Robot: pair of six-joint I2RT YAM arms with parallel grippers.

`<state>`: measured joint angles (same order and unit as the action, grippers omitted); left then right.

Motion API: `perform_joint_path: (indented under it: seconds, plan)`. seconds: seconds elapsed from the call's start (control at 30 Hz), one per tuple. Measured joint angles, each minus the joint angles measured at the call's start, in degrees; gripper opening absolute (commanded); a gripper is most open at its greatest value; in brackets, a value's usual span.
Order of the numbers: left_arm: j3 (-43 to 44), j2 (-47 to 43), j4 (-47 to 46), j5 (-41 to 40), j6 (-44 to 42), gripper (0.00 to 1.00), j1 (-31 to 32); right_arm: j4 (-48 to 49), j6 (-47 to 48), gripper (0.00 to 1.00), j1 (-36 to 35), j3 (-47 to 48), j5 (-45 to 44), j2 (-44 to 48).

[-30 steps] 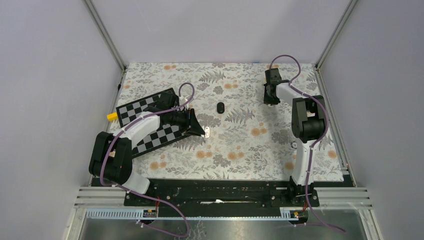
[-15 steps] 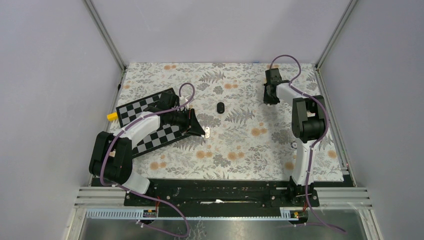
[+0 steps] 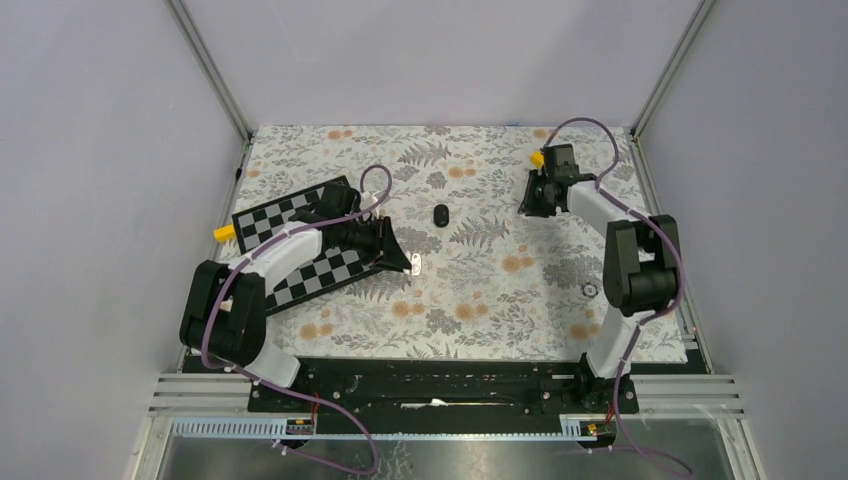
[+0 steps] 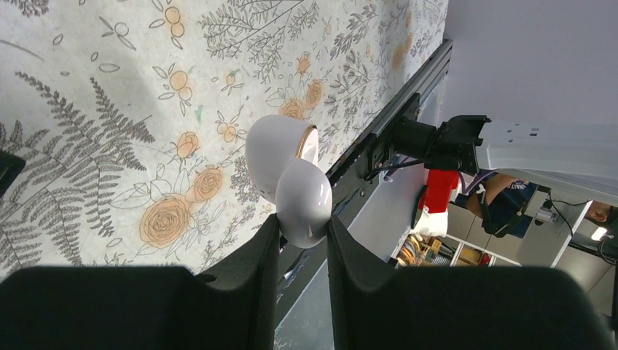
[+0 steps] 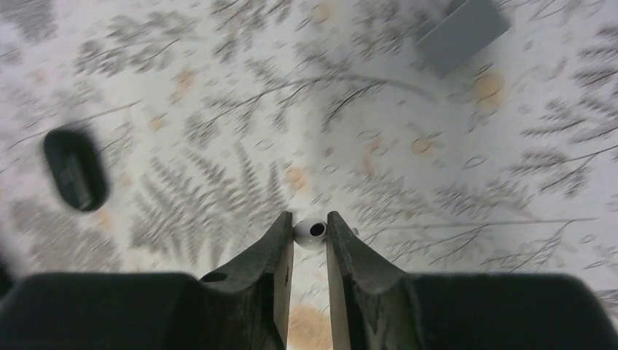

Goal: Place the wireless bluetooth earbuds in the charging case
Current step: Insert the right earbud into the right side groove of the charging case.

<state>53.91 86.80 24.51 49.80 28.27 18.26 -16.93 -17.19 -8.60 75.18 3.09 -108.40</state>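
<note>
Carrying seems the step in hand: the right claw point(image 5: 310, 219), nearly closed, pinches a white earbud point(image 5: 312, 231) at the far right of the bench point(image 3: 480, 300). It is well apart from the left claw point(image 4: 302, 222), clamped narrowly on the open charging case point(image 4: 280, 149) left of centre. Next, both must meet, earbud aligned to its socket. The earbud's dark port faces the wrist; its long axis is unclear. The case's gold-rimmed mouth faces sideways.

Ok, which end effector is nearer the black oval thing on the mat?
Left. The left end effector sits just near-left of the black oval thing; the right end effector is farther off to its right.
</note>
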Motion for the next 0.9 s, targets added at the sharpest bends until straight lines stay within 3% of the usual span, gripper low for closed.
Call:
perform_joint_path:
  seconds: [0.17,0.4,0.63,0.9]
  plan:
    - [1.68,2.27,-0.98,0.7,-0.81,0.0,0.52,7.74,-6.75,0.13,0.04,-10.62,13.7,9.94]
    - [1.95,4.72,-6.1,4.22,1.27,0.0,1.07,28.11,-24.46,0.14,-1.36,-26.45,31.26,22.29]
    - [3.58,6.34,-10.38,6.88,5.33,0.0,1.16,42.29,-36.22,0.14,-11.17,-29.53,33.97,26.56]
    - [2.01,6.56,-19.8,7.45,15.13,0.0,1.16,60.76,-48.24,0.13,-17.66,-30.51,33.77,22.36]
